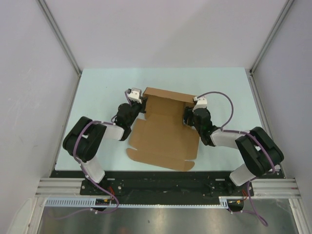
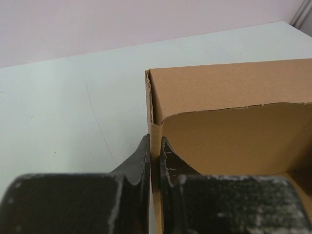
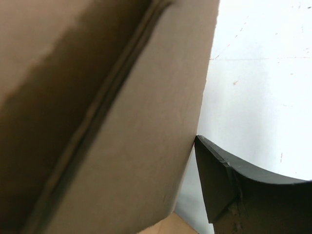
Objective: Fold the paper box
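Your left gripper [image 2: 155, 142] pinches the left wall of the paper box [image 1: 163, 136]; your right gripper [image 1: 187, 117] stands open beside its right wall.

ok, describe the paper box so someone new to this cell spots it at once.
On the pale green table, look between the black left arm and right arm. The paper box is a brown cardboard sheet lying partly flat, its far end folded up into walls. It is the only cardboard thing there.

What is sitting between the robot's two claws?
The paper box: in the top view its raised far end spans the gap from the left claw, which pinches its side wall, to the right claw.
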Motion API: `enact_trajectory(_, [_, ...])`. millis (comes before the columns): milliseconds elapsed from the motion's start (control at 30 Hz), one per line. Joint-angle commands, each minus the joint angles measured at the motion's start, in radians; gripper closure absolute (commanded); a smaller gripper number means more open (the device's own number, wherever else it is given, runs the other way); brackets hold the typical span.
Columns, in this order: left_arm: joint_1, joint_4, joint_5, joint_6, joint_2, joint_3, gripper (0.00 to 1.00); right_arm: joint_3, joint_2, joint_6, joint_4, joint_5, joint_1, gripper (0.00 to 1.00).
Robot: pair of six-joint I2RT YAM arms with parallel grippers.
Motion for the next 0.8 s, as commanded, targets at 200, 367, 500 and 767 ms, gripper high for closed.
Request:
enact_trajectory(200, [-0.025, 0.012, -0.051, -0.013, -0.059, 0.005, 1.00, -0.024, -0.116, -0.036, -0.095, -0.111, 0.022, 0.30])
enact_trajectory(367, [-0.051, -0.036, -0.115, 0.015, -0.052, 0.023, 1.00, -0.021, -0.162, -0.034, -0.095, -0.128, 0.022, 0.17])
enact_trajectory(500, [-0.067, -0.047, -0.147, 0.018, -0.052, 0.022, 1.00, -0.009, -0.181, -0.025, -0.104, -0.137, 0.022, 0.00])
enact_trajectory(767, [-0.080, -0.132, -0.238, 0.010, -0.068, 0.040, 1.00, 0.000, -0.216, -0.023, -0.117, -0.162, 0.024, 0.00])
